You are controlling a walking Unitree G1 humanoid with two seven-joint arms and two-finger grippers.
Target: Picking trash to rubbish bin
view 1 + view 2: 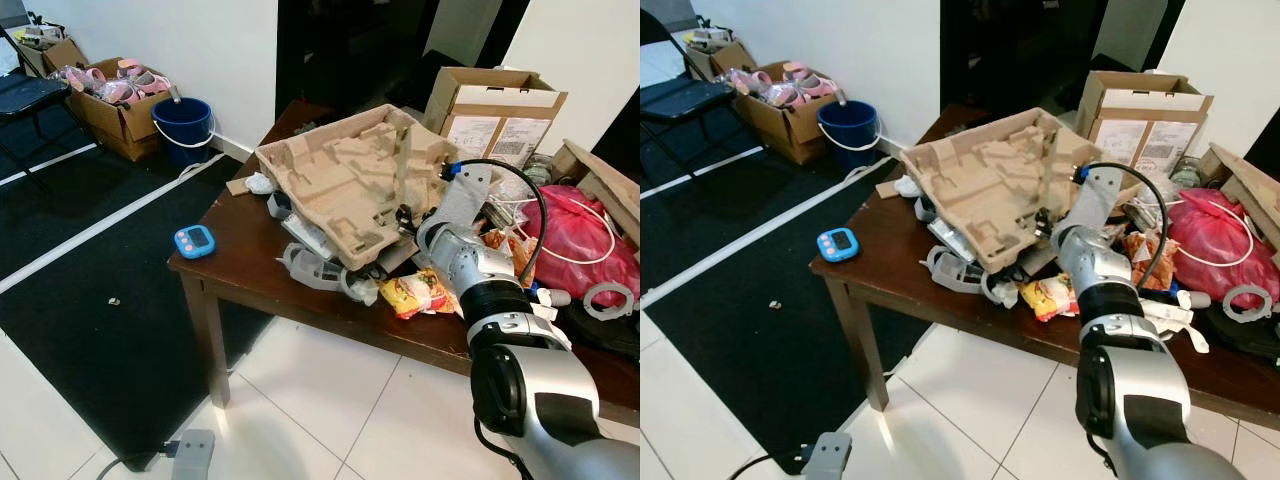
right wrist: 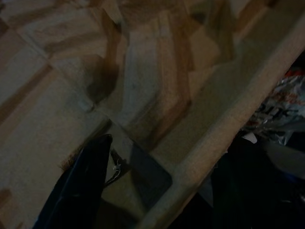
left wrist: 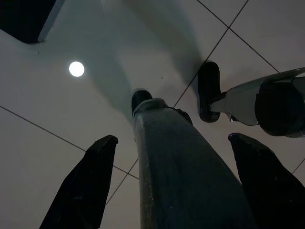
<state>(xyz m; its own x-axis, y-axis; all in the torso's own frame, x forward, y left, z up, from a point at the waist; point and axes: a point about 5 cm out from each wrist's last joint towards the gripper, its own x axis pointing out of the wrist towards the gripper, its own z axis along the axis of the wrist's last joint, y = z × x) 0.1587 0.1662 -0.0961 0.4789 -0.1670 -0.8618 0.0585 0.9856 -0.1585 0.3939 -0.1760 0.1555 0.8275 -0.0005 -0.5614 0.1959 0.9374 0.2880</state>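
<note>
On the dark wooden tabletop that crosses the middle of the frame, a large moulded pulp tray lies tilted on a heap of trash, and the right hand has reached its lower right rim: in the right wrist view one black finger lies inside the tray and the other under its edge, so the fingers straddle the rim, though whether they press it cannot be told. Writing is scarce: a cardboard box at upper right carries white shipping labels too small to read, and the yellow snack packet below the tray shows print that is not legible. Under the tray sit grey plastic pieces and crumpled wrappers; to the right, a red plastic bag with a white cord over it crowds the arm. A blue digital timer rests alone near the tabletop's left corner, close to the edge. Open white floor tiles spread below the front edge, with a black mat at left. A blue bucket stands against the wall at upper left, beside a box of pink items. Pointing at the floor, the left hand hangs with its fingers spread wide, empty, above the robot's leg and foot.
</note>
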